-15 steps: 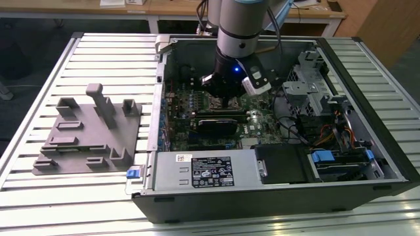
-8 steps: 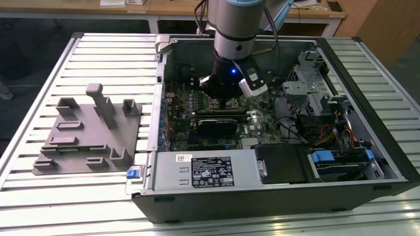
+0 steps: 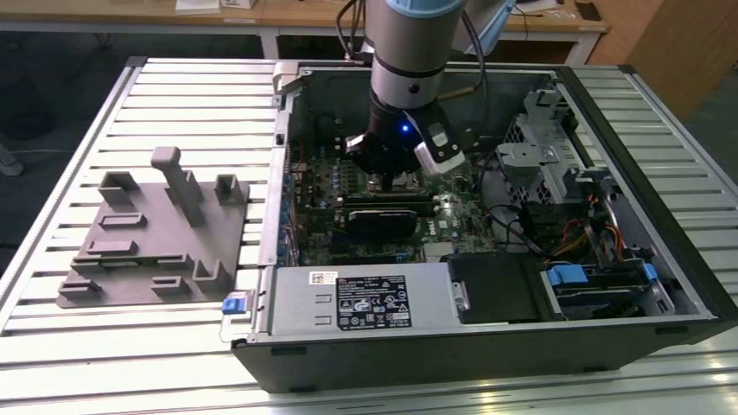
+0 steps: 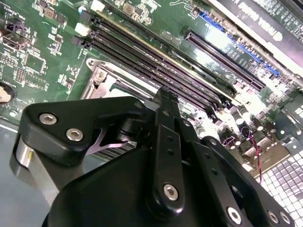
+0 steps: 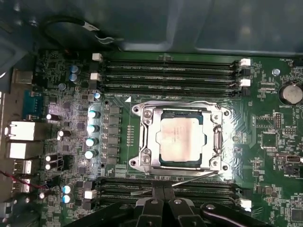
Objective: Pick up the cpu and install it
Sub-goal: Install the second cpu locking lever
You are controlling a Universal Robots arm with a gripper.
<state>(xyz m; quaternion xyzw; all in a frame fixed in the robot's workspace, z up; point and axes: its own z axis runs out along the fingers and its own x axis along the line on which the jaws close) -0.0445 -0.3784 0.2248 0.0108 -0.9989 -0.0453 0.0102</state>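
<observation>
Black and bare, my pincer (image 5: 163,194) hangs just beside the socket (image 5: 142,142) with its fingers pressed together and nothing between them, as the first wrist view shows. In the exterior view the pincer (image 3: 398,177) stands low inside the open case (image 3: 645,147), right over the socket.

The cpu (image 5: 182,139) is no longer mine to carry. It lies flat in the socket, silvery top up, with the metal frame around it on all sides. It looks level, though I cannot tell from here whether every edge is fully down.

Between the socket and my fingertips a thin lever (image 5: 191,178) slants across the board (image 5: 270,142). It appears to stand free, not tucked under its catch. I judge the picking and placing done, and the step in hand is the securing of the chip.

Memory slots (image 5: 170,71) run along the side of the socket away from me, and more slots (image 5: 203,191) lie on my side, close by the lever.

Any further move calls for a fine, light touch on that thin wire: press on the lever and not the frame, stay off the chip's top, and keep clear of the slots nearest the socket.
</observation>
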